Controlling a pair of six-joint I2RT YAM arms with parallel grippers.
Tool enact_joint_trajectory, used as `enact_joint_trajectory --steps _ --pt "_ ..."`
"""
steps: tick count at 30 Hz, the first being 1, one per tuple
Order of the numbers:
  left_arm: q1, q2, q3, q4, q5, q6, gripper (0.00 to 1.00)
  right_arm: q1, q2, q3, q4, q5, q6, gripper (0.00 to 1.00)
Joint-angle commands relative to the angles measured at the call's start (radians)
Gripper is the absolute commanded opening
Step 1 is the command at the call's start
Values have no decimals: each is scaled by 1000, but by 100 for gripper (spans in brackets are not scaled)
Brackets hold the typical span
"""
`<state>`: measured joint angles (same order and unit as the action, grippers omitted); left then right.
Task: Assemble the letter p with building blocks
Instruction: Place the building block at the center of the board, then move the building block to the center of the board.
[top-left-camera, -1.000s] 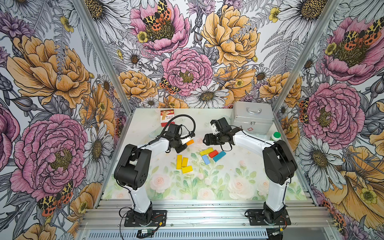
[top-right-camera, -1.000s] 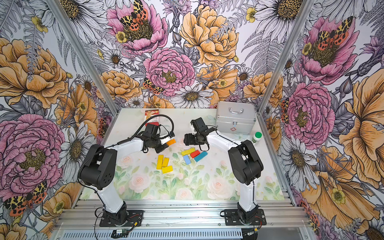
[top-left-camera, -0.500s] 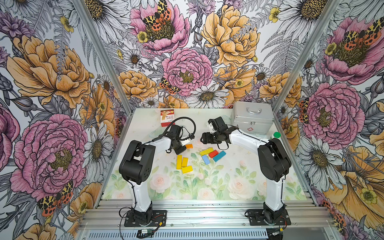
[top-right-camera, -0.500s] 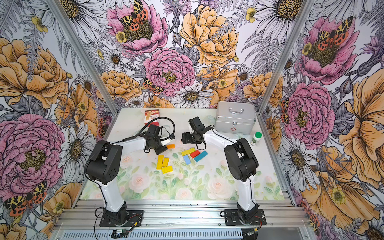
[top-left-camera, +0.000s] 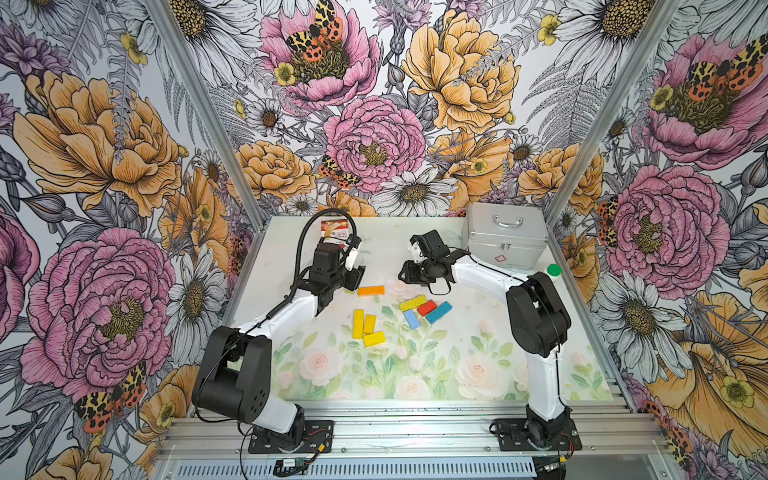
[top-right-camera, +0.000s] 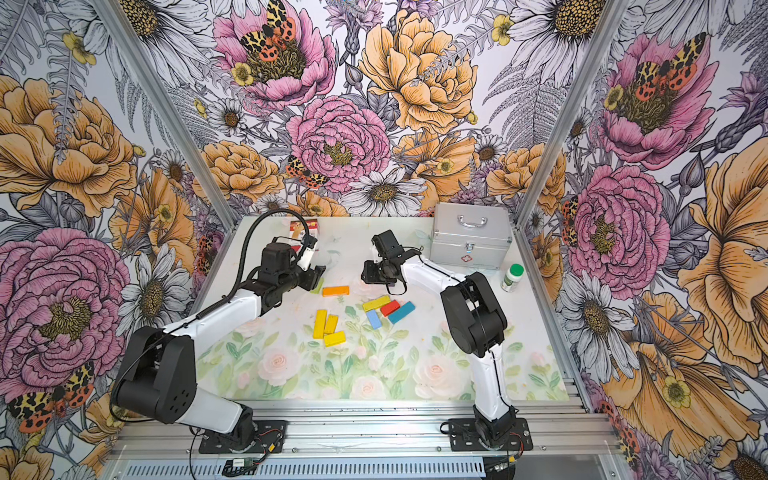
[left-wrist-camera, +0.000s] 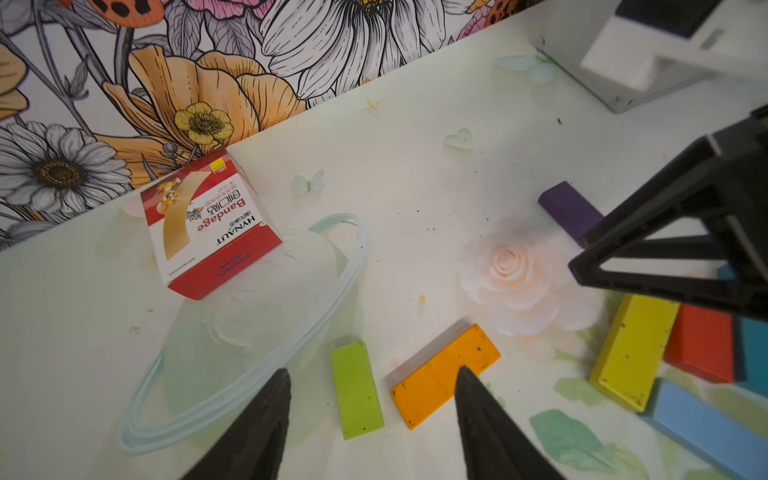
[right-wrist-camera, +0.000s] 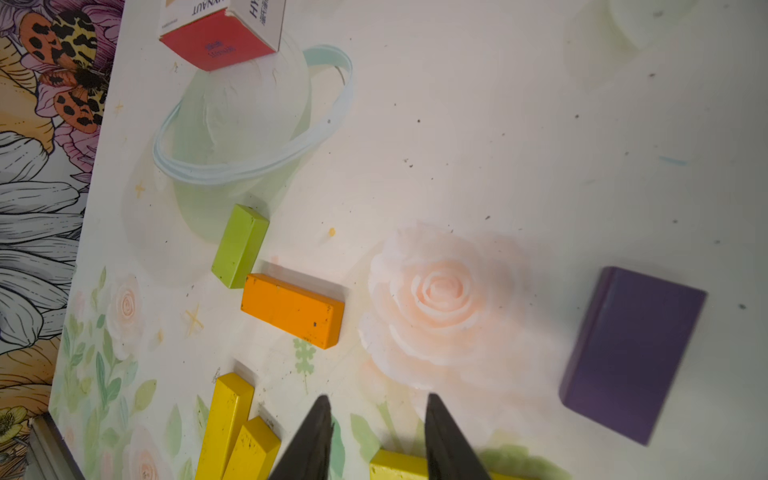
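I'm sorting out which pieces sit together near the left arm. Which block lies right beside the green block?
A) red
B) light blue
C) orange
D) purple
C: the orange block lies close beside the green block, while the purple block sits well apart from both.

Your light is bright and even from overhead; blocks (right-wrist-camera: 291, 309) cast short, soft shadows. Both top views are sharp, with the walls (top-left-camera: 104, 166) stretched at the edges. The purple block (right-wrist-camera: 631, 353) smears in the right wrist view; the case (left-wrist-camera: 561, 41) blurs in the left.
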<state>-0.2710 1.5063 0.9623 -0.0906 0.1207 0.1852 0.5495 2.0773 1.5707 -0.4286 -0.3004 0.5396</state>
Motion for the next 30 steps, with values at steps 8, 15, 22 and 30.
enact_joint_trajectory --steps 8,15,22,30 --pt "36 131 -28 -113 300 -547 8 48 64 45 10 -40 59 0" --pt "28 81 -93 -113 156 -640 0 50 91 38 11 -25 89 0" --pt "49 93 -117 -115 90 -667 0 50 109 45 11 -19 95 0" --pt "55 182 -55 -138 60 -677 0 51 142 65 11 -31 103 0"
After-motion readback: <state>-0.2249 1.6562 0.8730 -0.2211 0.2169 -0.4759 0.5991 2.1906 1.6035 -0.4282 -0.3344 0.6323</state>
